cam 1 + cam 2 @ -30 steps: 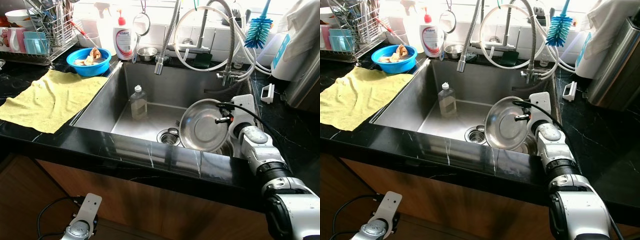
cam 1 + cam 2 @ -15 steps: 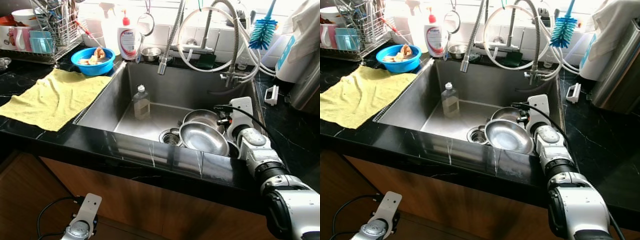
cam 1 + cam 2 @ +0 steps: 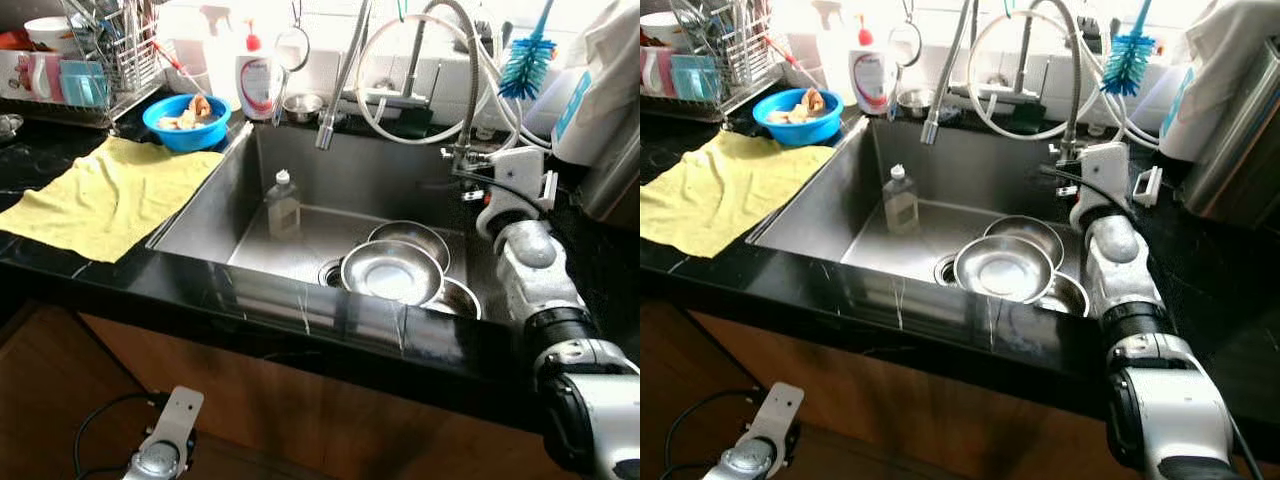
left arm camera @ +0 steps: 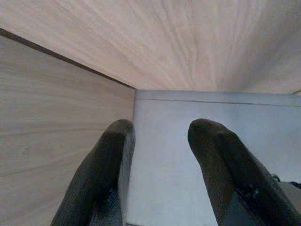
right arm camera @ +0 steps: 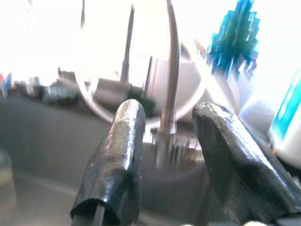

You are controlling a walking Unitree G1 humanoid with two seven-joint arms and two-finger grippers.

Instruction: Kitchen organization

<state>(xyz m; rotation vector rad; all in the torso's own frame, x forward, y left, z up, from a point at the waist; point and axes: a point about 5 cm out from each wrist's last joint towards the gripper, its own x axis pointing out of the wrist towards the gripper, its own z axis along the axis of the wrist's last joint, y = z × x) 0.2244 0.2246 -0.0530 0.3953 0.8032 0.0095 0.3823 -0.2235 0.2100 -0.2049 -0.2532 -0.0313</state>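
- Three steel bowls (image 3: 392, 271) sit nested and overlapping at the right end of the sink (image 3: 200, 215), just right of the drain; from how they lie, they look stacked but not yet taken out to the tabletop (image 3: 40, 262).
- A clear soap bottle (image 3: 281, 203) stands upright in the basin at ten o'clock from the bowls, well apart from them.
- Judging by the scene, most of the tidying is left: the yellow cloth (image 3: 100, 195) lies spread on the tabletop at nine o'clock from the sink, bare, with a blue bowl (image 3: 184, 121) of scraps just beyond it.
- The right gripper (image 5: 164, 155) hangs above the sink's right edge at two o'clock from the bowls, jaws parted a moderate way, holding and touching nothing, aimed towards the faucet (image 5: 170, 80).
- The left gripper (image 4: 160, 160) hangs idle low before the wooden cabinet front (image 4: 56, 122), jaws apart and empty.
- A blue bottle brush (image 3: 522, 55) hangs by the hoses at twelve o'clock from the right gripper.
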